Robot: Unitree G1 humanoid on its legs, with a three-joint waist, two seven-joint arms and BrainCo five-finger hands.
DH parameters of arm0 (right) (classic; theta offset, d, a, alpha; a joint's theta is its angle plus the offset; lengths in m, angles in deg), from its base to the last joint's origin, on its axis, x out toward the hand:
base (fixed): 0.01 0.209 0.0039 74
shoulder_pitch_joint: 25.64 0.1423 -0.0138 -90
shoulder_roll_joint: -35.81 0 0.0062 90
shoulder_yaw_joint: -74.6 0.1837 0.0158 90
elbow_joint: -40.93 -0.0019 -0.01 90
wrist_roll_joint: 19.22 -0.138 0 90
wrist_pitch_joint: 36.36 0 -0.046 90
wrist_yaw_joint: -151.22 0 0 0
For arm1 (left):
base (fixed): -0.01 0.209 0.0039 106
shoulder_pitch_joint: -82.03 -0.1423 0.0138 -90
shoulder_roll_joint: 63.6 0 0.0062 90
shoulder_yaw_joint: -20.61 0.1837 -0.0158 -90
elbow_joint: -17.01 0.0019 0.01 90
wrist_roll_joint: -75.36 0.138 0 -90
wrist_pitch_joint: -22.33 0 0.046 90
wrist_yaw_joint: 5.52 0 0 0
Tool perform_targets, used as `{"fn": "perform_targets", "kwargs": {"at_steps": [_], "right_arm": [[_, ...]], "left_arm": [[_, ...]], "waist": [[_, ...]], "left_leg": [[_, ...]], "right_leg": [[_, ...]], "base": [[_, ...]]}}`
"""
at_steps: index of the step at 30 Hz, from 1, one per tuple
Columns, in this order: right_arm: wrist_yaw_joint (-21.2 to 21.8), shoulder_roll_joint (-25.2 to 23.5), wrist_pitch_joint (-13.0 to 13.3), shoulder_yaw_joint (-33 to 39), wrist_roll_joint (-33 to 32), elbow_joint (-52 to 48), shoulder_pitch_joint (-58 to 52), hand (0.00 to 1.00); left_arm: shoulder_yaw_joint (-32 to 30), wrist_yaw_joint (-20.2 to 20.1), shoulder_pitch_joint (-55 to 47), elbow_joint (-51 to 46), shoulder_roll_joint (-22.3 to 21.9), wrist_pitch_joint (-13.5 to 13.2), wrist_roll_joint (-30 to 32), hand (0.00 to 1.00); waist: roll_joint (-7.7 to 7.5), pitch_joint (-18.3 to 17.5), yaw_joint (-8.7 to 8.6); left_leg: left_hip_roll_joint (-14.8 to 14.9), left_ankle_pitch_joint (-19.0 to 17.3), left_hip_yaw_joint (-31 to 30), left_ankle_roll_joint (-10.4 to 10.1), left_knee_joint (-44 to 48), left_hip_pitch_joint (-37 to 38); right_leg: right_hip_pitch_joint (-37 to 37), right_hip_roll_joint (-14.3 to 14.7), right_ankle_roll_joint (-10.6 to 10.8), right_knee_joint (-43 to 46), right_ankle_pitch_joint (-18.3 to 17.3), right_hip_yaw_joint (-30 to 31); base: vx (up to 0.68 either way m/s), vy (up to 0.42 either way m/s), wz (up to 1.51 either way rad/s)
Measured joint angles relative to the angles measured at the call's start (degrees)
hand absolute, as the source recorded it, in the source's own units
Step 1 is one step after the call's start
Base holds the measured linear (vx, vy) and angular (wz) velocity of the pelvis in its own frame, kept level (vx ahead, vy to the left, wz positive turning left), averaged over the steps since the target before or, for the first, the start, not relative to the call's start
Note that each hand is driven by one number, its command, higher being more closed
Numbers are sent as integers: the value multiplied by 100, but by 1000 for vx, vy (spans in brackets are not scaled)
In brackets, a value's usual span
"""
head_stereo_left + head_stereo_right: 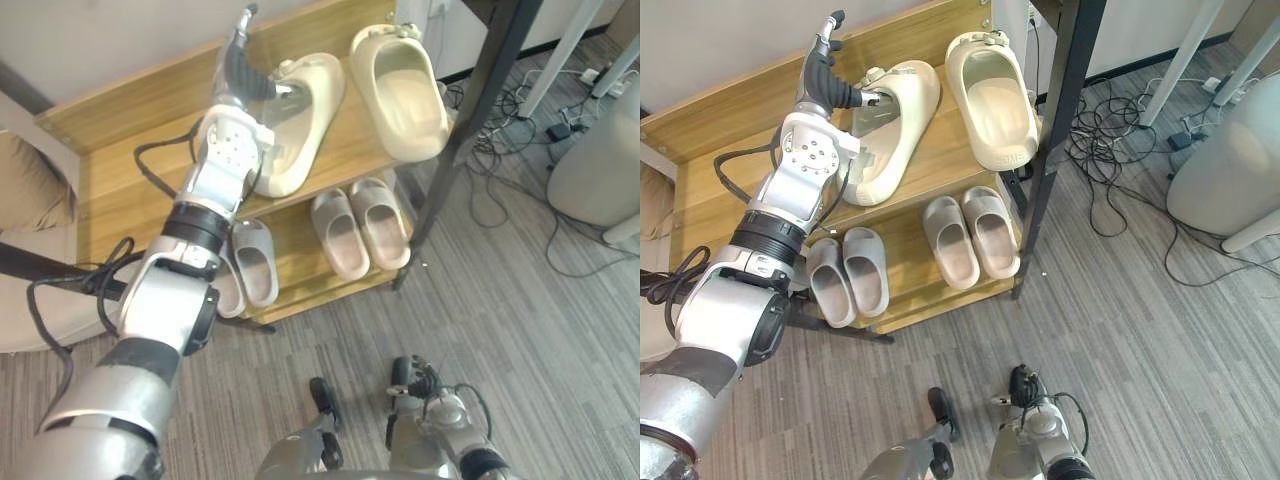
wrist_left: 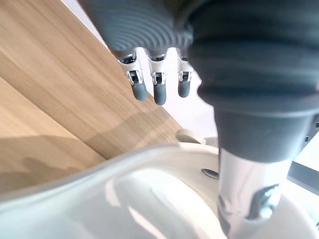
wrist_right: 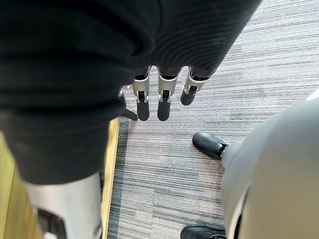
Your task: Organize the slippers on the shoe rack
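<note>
Two large cream slippers lie on the top shelf of the wooden shoe rack. The left slipper lies at a slant and the right slipper lies beside it at the shelf's end. My left hand is over the left slipper's toe end. Its thumb reaches inside the slipper while its straight fingers hang clear above the rim, so it is open. My right hand hangs low over the carpet, fingers straight and holding nothing.
The lower shelf holds two pairs of small grey slippers. A black frame post slants up at the rack's right end. Cables lie on the carpet, with a pale rounded bin at the right.
</note>
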Motion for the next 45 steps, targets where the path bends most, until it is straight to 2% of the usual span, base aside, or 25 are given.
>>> {"fn": "perform_targets", "kwargs": {"at_steps": [11, 17, 21, 24, 29, 30, 33, 40, 45], "right_arm": [[34, 3, -30, -11, 0, 46, -3, 0], [43, -1, -64, -12, -5, 139, -3, 0], [51, 7, -106, -27, -5, 176, -54, 0], [50, 18, -127, -33, -3, 176, -82, 0], [51, 14, -163, -40, 0, 168, -147, 0], [52, 2, -184, -40, 0, 166, -163, 0], [70, -36, -225, -75, 2, 167, -169, 0], [78, -155, -278, -126, 12, 169, -173, 0], [79, -223, -283, -128, 19, 176, -172, 0]], "left_arm": [[4, -1, -200, -97, -213, -1, -149, 0], [2, 49, -739, -1013, -262, -79, -503, 0], [-9, 96, -1067, -1440, -284, -187, -672, 0], [-59, 91, -1411, -1778, -285, -223, -862, 0], [-303, 69, -2125, -2160, -278, -426, -1542, 0], [-349, 34, -2335, -2251, -270, -454, -1866, 0], [-461, -36, -2648, -2276, -247, -482, -2204, 0], [-450, -143, -3360, -2276, -258, -554, -2765, 0], [-327, -189, -3391, -2288, -328, -587, -2856, 0]], "waist": [[9, -6, 11], [39, -26, 120], [116, -82, 268], [185, -135, 288], [192, -140, 433], [190, -143, 489], [175, -151, 590], [24, -228, 611], [-61, -268, 626]], "left_leg": [[-2, 58, -147, 79, 2, 114], [-3, 52, -284, 68, 2, 213], [2, 39, -374, 46, 0, 221], [-5, 47, -499, 43, 0, 230], [20, 18, -556, 7, -2, 410], [33, 9, -617, -6, -9, 437], [73, 5, -626, -16, -11, 425], [101, 1, -632, -17, 1, 513], [102, -3, -639, -21, 0, 539]], "right_leg": [[196, -18, 4, 0, -2, -162], [372, -24, 15, -6, -41, -317], [435, -21, 23, -18, -89, -381], [518, -25, 3, -18, -139, -513], [734, 17, 40, -38, -198, -637], [788, 35, 44, -38, -245, -670], [790, 69, 28, -38, -270, -691], [868, 109, 48, -38, -290, -692], [905, 107, 47, -39, -312, -712]], "base": [[-3, 63, 6], [0, 51, 12], [10, 49, 14], [22, 43, 21], [22, 24, 7], [31, 23, 12], [12, 9, 6], [10, 17, -2], [-4, 21, 2]]}}
